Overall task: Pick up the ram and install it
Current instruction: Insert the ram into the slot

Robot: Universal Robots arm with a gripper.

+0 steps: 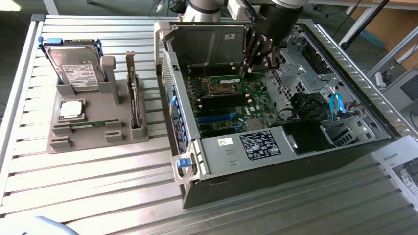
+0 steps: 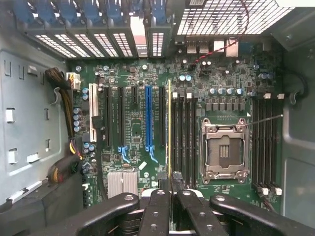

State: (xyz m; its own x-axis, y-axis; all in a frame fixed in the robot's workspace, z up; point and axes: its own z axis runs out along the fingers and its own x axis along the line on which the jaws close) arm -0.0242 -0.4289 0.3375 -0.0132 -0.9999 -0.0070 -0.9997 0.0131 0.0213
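green ram [image 1: 225,78] is clenched edge-on in my claw [image 2: 172,192], inside the open computer case [image 1: 261,191]. i see it lined up over the black memory slots [image 2: 183,137], just beside the processor socket [image 2: 224,150]; whether it touches them i cannot tell.

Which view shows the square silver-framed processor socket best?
The wrist view: it faces the square silver-framed processor socket head-on, frame and dark centre plain. The exterior view shows the socket small and slanted inside the open black computer case.
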